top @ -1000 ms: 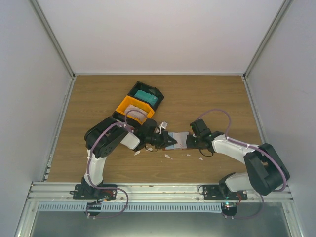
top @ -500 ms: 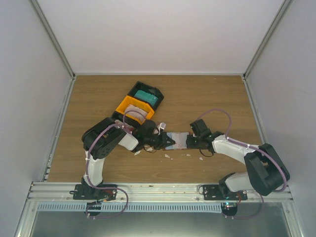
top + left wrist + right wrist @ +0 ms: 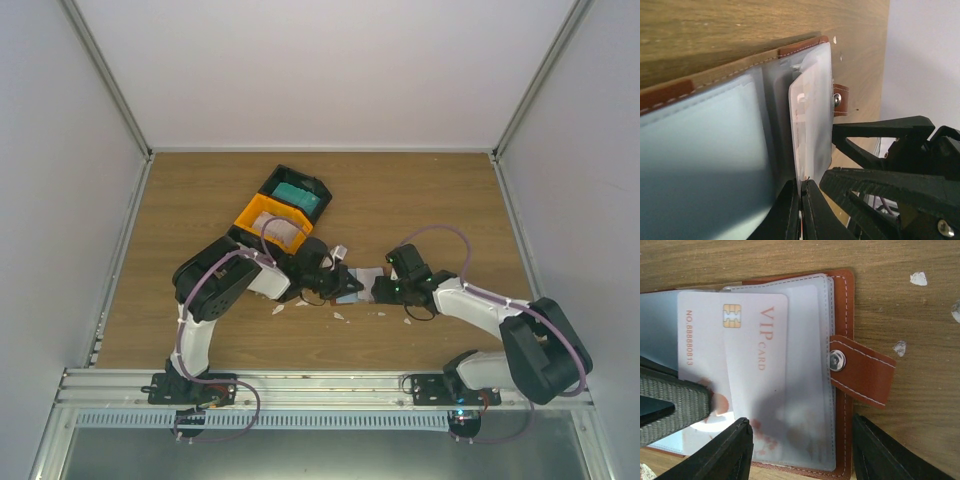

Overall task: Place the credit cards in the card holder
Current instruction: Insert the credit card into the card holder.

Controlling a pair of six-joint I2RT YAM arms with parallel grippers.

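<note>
Left jaws pinch the white card (image 3: 755, 340), partly blurred under a sleeve (image 3: 810, 405), lengthwise along the strap (image 3: 865, 372) edge of the wallet (image 3: 842, 315); right jaws wide.

The top camera is looking down from above and behind the arms (image 3: 215, 290), taking in the whole table (image 3: 440, 200) from afar. The left wrist camera is skimming close along the card holder (image 3: 800, 49), facing the right gripper (image 3: 832, 155). The right wrist camera is staring straight down, close, sharing that holder and its white card (image 3: 755, 340).

2 black-and-white arms (image 3: 215, 290) with purple cables (image 3: 440, 227).
</note>
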